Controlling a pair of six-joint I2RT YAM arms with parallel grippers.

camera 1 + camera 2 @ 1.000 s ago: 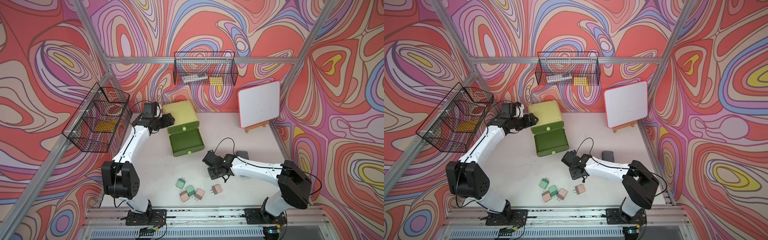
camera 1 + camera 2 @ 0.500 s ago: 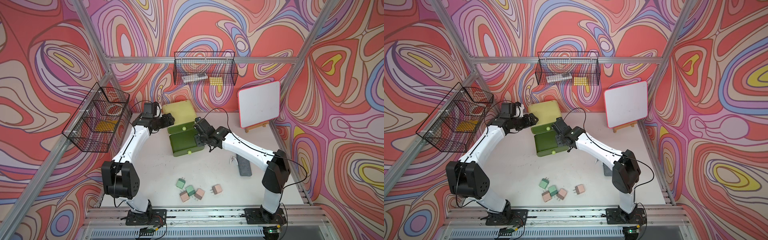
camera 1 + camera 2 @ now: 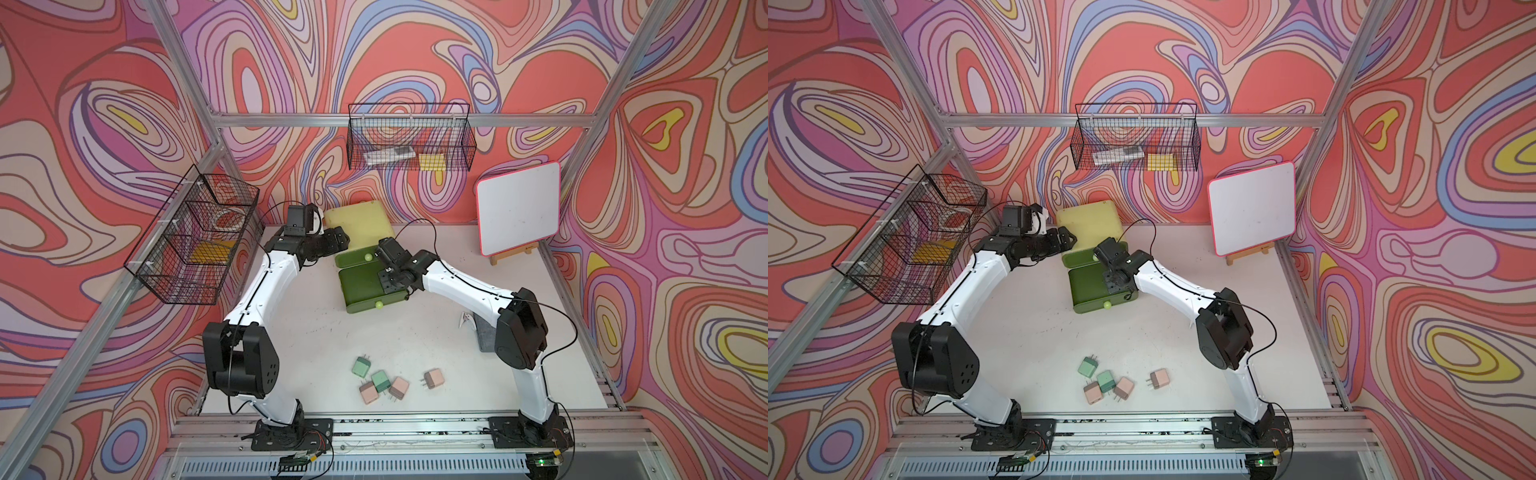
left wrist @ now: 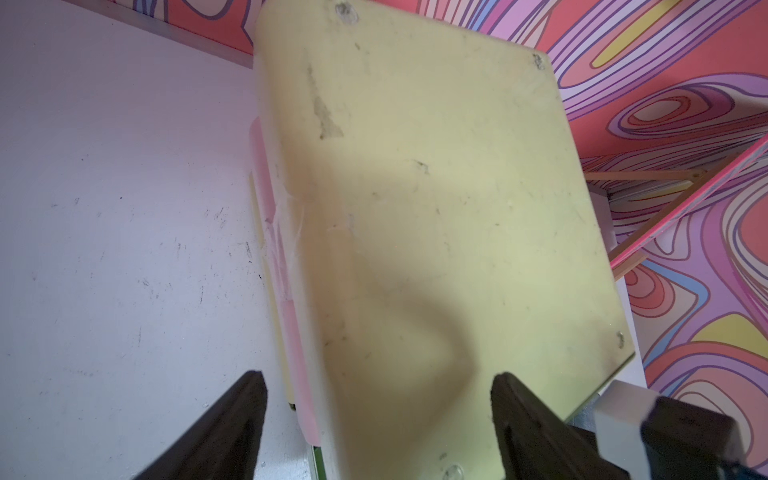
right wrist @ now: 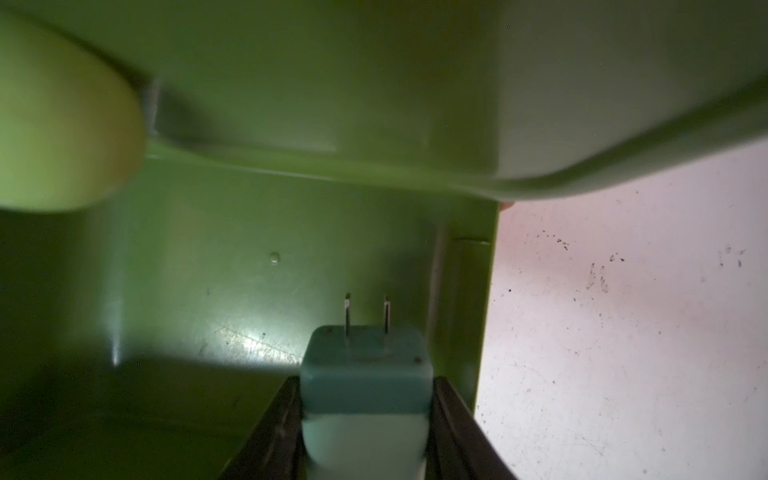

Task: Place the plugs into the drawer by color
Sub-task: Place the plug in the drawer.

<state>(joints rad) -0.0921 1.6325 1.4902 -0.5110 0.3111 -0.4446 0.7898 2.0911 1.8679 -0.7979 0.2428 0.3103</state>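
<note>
Lying near the front of the bench (image 3: 316, 345) are two green plugs (image 3: 361, 366) and three pink plugs (image 3: 399, 387), with one pink plug sitting a little apart from the others. Farther back, the right end effector (image 5: 365, 381) is holding a green plug (image 5: 365, 357) tight between its fingers, over the inside of the pulled-out drawer (image 3: 359, 286), close to its side wall. Behind that, the left end effector (image 4: 378, 378) is hanging at the top of the yellow-green cabinet (image 4: 436, 208), fingers standing wide apart, gripping nothing. Far back, a wire basket (image 3: 409, 141) is hanging on the wall.
</note>
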